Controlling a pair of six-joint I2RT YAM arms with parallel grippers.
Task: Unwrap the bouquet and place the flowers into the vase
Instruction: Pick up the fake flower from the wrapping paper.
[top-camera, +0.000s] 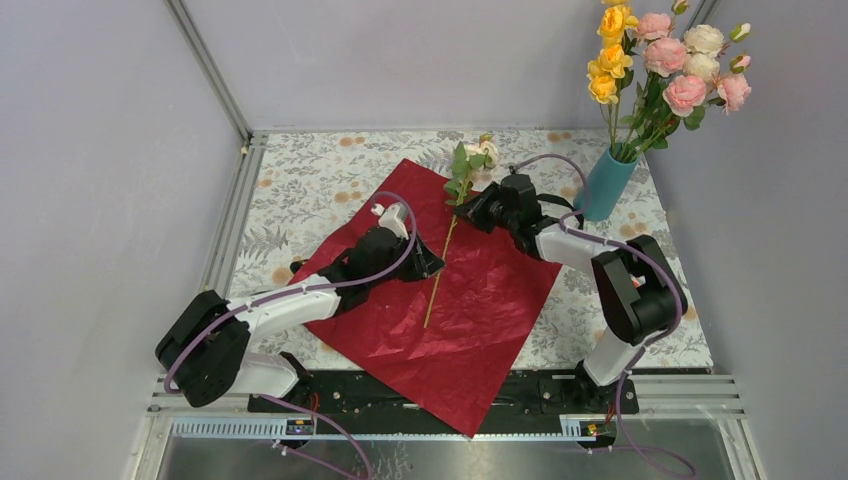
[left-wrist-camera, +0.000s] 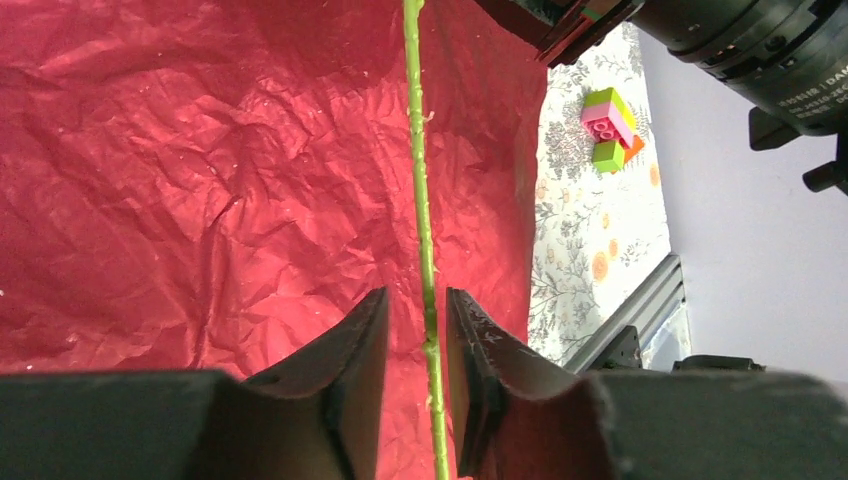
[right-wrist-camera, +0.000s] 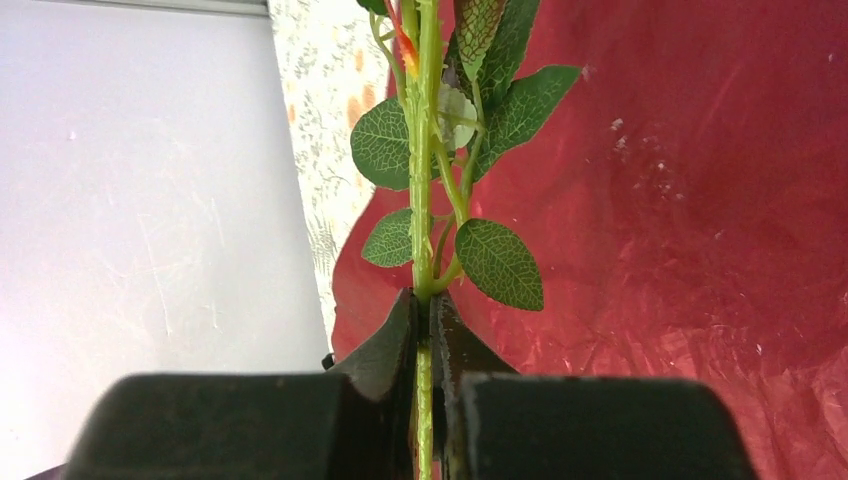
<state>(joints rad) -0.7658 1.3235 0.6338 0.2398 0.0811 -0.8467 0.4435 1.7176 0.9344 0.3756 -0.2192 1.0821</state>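
Note:
The bouquet's dark red paper (top-camera: 480, 300) lies spread flat on the table. One flower is held above it, with a long green stem (top-camera: 440, 270) and a cream bloom (top-camera: 484, 150) past the far edge. My right gripper (top-camera: 468, 212) is shut on the stem (right-wrist-camera: 428, 150) just below its leaves (right-wrist-camera: 498, 262); its jaws (right-wrist-camera: 424, 298) pinch it tight. My left gripper (top-camera: 430, 265) straddles the lower stem (left-wrist-camera: 420, 180) with its jaws (left-wrist-camera: 417, 292) slightly open and a gap on both sides. The teal vase (top-camera: 606, 185) stands at the back right, holding several pink, cream and yellow flowers (top-camera: 665, 60).
A floral tablecloth (top-camera: 300, 190) covers the table, framed by metal rails (top-camera: 225, 230) and grey walls. A small multicoloured block toy (left-wrist-camera: 610, 125) sits on the cloth beyond the paper. The right arm's wrist (left-wrist-camera: 760, 50) hangs near the left gripper's view.

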